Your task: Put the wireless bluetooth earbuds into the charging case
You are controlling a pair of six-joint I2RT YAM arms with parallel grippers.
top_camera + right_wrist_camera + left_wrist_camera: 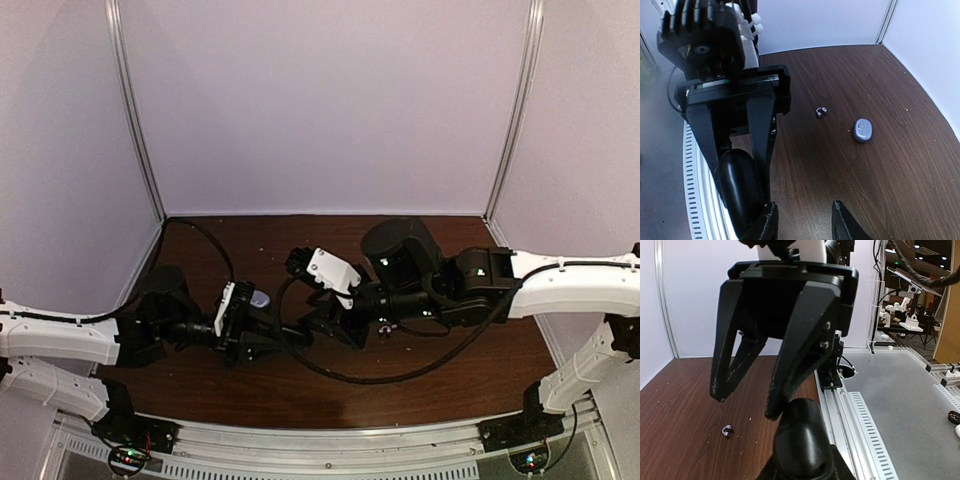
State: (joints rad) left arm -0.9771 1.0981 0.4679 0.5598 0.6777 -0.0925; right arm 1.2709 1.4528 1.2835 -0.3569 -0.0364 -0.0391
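- Fingers (842, 222) of right gripper (805, 214) parted, bare wood showing between, nothing held; left gripper (270, 338) partly closed, contents impossible to tell.
- Both arms stretched level, well above dark wooden table (840, 175), tips meeting head-on near its middle.
- Silver slotted rail (860, 430) along near edge, close beside the grippers; open wood beyond, out to white walls (925, 60).
- Grey-blue oval charging case (863, 130) flat on the wood, lid closed, long axis running away from right wrist camera; two tiny glossy purple earbuds (821, 112) together, near it, apart from both grippers.

Both arms stretched inward, left tool (296, 337) partly closed, right tool (805, 212) parted (tools facing, close together)
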